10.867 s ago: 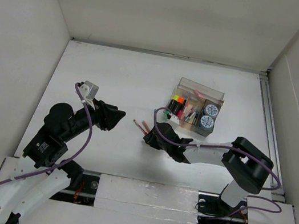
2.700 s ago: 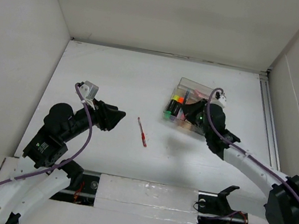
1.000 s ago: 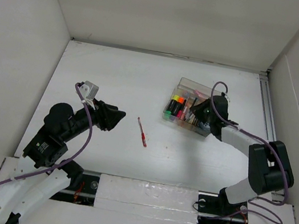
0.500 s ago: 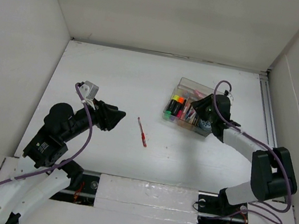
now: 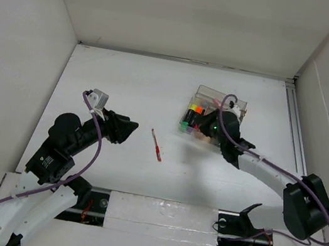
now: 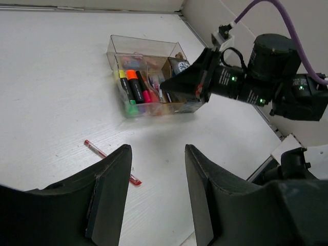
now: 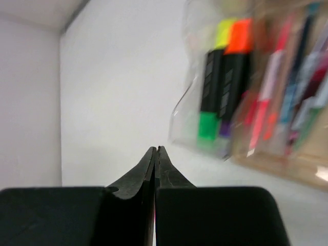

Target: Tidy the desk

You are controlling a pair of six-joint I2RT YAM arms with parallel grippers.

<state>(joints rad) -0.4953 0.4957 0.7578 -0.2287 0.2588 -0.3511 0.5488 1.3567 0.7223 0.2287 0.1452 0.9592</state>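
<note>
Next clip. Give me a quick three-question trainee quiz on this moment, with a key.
1. Fill in: the right gripper is shut with nothing visible between its fingers; the left gripper is ___.
2. Where is the red pen? A: in the left gripper. B: loose on the desk, between the arms. C: in the right gripper.
3. True or false: the clear organizer holds highlighters with yellow and orange caps.
Key: 1 open. 2 B. 3 true.
</note>
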